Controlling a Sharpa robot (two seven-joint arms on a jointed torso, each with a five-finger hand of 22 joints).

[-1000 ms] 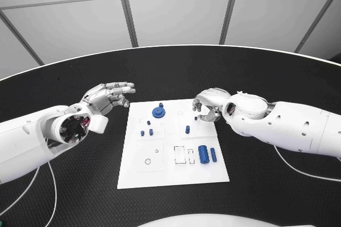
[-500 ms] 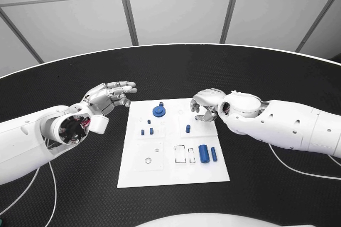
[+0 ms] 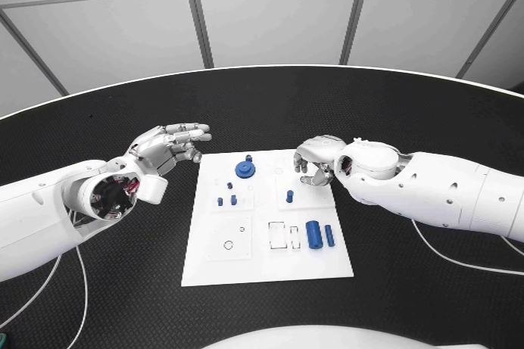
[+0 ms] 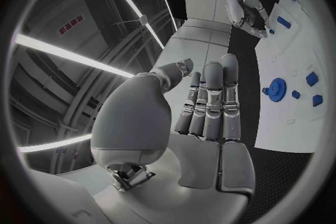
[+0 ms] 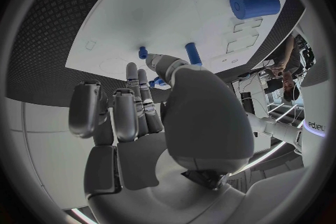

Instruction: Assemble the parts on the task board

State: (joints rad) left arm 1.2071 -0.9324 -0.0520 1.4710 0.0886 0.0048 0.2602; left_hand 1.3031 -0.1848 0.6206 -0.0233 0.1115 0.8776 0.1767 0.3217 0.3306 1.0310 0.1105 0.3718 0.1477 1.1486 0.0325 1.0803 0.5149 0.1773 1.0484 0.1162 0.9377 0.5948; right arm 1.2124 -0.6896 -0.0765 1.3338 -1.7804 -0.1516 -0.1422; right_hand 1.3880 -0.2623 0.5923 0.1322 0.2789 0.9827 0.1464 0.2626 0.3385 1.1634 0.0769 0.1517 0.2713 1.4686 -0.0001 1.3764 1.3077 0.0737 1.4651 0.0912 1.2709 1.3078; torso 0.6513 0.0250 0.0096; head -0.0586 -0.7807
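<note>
The white task board (image 3: 267, 254) lies mid-table. A blue gear (image 3: 244, 169) stands near its far edge, with small blue pegs (image 3: 229, 187) below it and one blue peg (image 3: 289, 196) to the right. A thick blue cylinder (image 3: 313, 235) and a thin one (image 3: 329, 236) lie at the board's right side. My right hand (image 3: 316, 161) hovers over the board's far right corner, fingers loosely bent, holding nothing; the right wrist view shows its thumb above the peg (image 5: 193, 53). My left hand (image 3: 166, 148) hangs beside the far left corner, fingers apart and empty, with the gear (image 4: 277, 89) beyond its fingertips.
Black table (image 3: 262, 107) surrounds the board, bounded by a pale curved rim at the back. Outlined slots (image 3: 276, 237) and a small ring (image 3: 227, 245) mark the board's near half. Both white forearms lie low at either side of the board.
My right hand has crept slightly farther over the board's far right corner and its forearm has swung in a little. The left hand has hardly moved. The parts lie as before.
</note>
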